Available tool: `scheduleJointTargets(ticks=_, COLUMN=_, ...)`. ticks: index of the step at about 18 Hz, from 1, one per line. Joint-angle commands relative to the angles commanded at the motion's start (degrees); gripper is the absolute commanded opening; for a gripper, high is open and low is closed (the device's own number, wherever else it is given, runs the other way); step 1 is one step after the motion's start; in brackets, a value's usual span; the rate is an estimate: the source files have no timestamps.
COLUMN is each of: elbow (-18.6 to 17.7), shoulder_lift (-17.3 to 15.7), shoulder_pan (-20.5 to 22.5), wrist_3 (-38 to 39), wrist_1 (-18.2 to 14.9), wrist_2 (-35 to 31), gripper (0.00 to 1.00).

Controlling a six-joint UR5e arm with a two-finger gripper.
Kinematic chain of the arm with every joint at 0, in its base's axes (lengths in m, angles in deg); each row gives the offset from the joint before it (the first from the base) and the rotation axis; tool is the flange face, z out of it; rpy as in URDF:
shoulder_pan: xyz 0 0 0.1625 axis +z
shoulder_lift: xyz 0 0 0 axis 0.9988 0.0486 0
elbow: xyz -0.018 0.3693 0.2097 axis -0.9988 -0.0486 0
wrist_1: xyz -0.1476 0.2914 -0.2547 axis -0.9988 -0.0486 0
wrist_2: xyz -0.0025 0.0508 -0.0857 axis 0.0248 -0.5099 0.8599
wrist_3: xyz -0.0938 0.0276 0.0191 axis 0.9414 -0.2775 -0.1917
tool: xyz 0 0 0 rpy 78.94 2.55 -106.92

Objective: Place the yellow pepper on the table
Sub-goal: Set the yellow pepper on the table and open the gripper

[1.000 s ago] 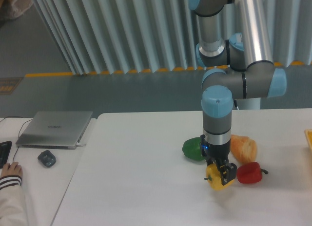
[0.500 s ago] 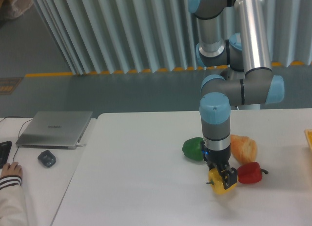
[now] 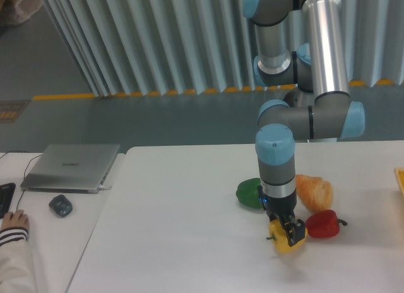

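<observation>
the hand (image 3: 286,228) pinches the yellow pepper (image 3: 285,237) low over the bench (image 3: 177,242). bench contact is unclear. fingers partly hide the pepper.

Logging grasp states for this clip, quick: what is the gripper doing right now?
Gripper: closed on the yellow pepper, low over the white table; whether the pepper touches it cannot be told.

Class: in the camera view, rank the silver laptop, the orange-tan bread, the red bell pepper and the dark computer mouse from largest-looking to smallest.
1. Silver laptop
2. Orange-tan bread
3. Red bell pepper, close to the bread in size
4. Dark computer mouse
</observation>
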Motion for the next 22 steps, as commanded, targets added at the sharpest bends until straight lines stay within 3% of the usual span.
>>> scheduleJointTargets(ticks=2, elbow=0.1, shoulder_lift=-0.4, shoulder_pan=0.1, wrist_3=-0.3, wrist_1=0.0, wrist_2=0.1, gripper=0.95)
scheduleJointTargets(ticks=3, elbow=0.1, shoulder_lift=-0.5, shoulder_pan=0.2, wrist_3=-0.4, wrist_1=0.0, wrist_2=0.1, gripper=0.99)
scheduleJointTargets(ticks=14, elbow=0.2, shoulder_lift=-0.9, shoulder_pan=0.2, wrist_3=-0.2, wrist_1=-0.1, wrist_2=-0.2, gripper=1.0)
scheduleJointTargets(ticks=17, elbow=0.6, shoulder_lift=-3.7, shoulder_pan=0.2, wrist_3=-0.5, wrist_1=-2.5, wrist_2=-6.4, gripper=1.0)
scheduleJointTargets(ticks=22, elbow=0.4, shoulder_lift=-6.1, shoulder_pan=0.6, wrist_3=-13.2, wrist_1=-6.4, wrist_2=-7.6, gripper=1.0)
